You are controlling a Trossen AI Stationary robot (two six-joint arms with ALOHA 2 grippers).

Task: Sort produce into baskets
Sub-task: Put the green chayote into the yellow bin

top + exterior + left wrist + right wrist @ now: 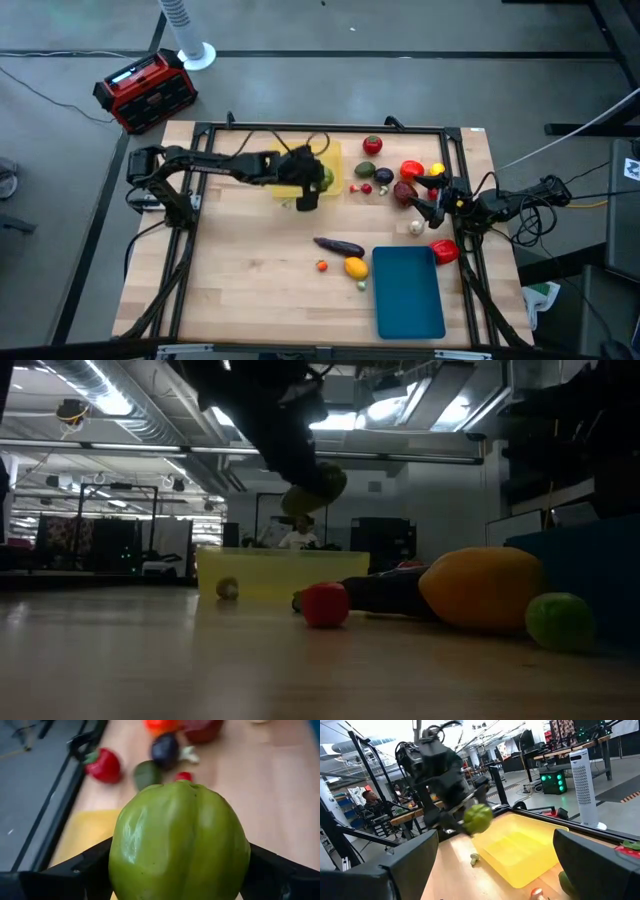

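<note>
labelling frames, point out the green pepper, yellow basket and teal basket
green pepper (180,842), left wrist view, middle of its skin
yellow basket (520,852), right wrist view, bare floor
teal basket (408,295), high view, bare floor

Wooden table (250,280) with yellow basket (335,160), teal basket (408,292), scattered produce (355,267).

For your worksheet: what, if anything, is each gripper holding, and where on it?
The left gripper clamps the green pepper by its sides, above the yellow tray. The right gripper holds nothing.
</note>
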